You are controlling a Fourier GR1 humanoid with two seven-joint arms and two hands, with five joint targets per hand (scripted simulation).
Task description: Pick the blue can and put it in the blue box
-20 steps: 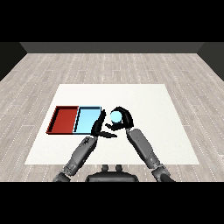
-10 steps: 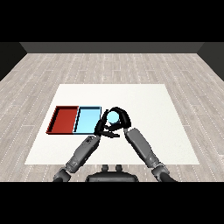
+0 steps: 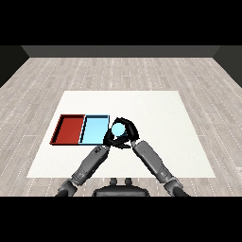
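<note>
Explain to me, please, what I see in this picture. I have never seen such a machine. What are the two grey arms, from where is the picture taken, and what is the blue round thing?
This is a humanoid robot standing at a white table. The picture is the head view: it looks down and forward from the robot's head, so both grey forearms come in from the lower corners. Each one ends in a black hand. The right hand has its fingers curled round the blue can, which is the round thing you noticed. The left hand is close beside it, at the near right corner of the blue tray; whether its fingers are open or shut I cannot tell. On the table lie two shallow trays side by side: a red tray on the left and a light blue tray next to it. The can is just to the right of the blue tray.
</note>
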